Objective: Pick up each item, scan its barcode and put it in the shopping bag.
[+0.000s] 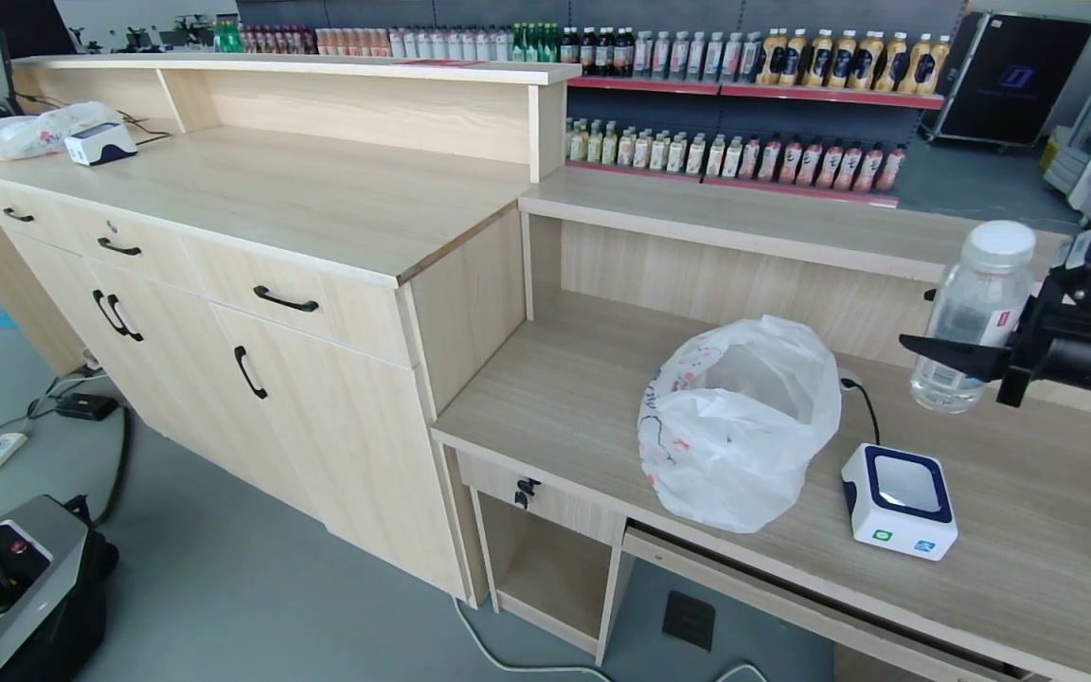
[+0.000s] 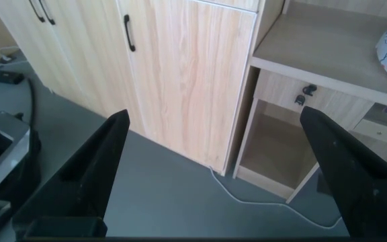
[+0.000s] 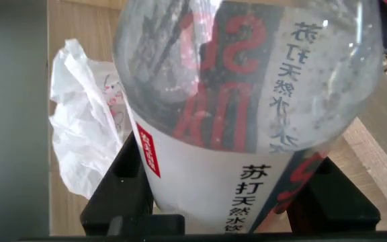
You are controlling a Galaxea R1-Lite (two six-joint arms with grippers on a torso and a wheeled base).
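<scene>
Right gripper (image 1: 957, 358) clamps the bottle (image 1: 976, 303) upright above the counter (image 1: 1038, 502), likely headed for the scanner (image 1: 901, 497) beside the open bag (image 1: 735, 417) (left gripper (image 2: 213, 114) spread wide, idle).

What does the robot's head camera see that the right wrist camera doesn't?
Head camera's extras: the white scanner on the desk, the shelves of drinks, the cupboards, and the white cap on the bottle.
Right wrist camera's extras: the big lettering on the label, seen very close.
Both: the bottle held in the right claw, and the white shopping bag on the desk.
</scene>
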